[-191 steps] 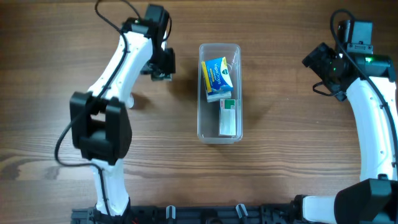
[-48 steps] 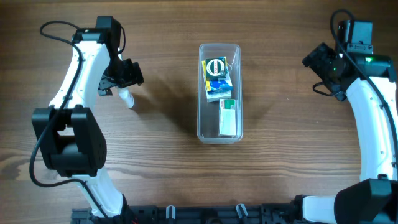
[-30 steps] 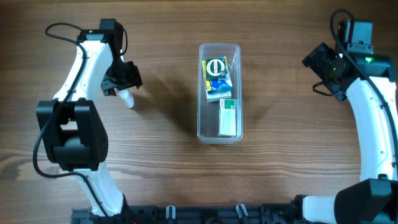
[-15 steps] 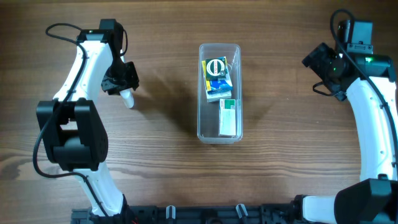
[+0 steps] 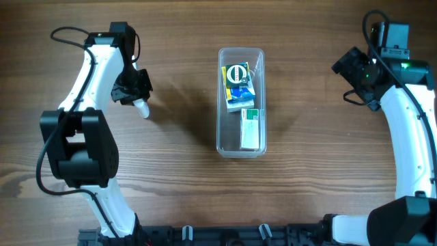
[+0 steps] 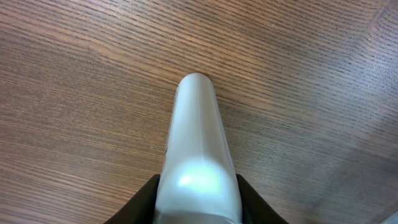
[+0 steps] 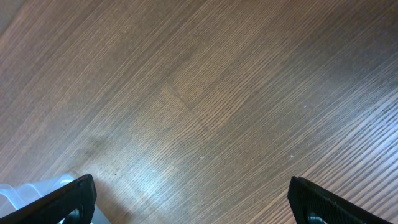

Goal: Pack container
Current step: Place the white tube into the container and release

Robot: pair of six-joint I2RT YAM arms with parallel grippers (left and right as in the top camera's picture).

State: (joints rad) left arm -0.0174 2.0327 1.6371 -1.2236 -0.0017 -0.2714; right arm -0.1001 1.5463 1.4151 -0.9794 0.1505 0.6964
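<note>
At the far left of the desk (image 5: pixel 177 178), the left fingers (image 5: pixel 136 97) are pressed against both sides of a white tube (image 6: pixel 198 155), pinching it near one end so its rounded tip points away from the wrist camera. Whether the tube is lifted or resting on the wood cannot be told. That end-on hold probably suits carrying it across and laying it lengthwise in the tub. The container (image 5: pixel 220 102) sits in the middle of the desk, well apart from both arms, with its long side running near to far. Inside, a blue and yellow box (image 5: pixel 234 94) lies at the far end with a small dark box (image 5: pixel 237 72) on top, and a green and white box (image 5: pixel 250 130) fills the near end. At the far right, the right fingers (image 5: pixel 345 68) are spread wide over bare wood, pinching nothing, apparently parked aside so the left arm has room.
</note>
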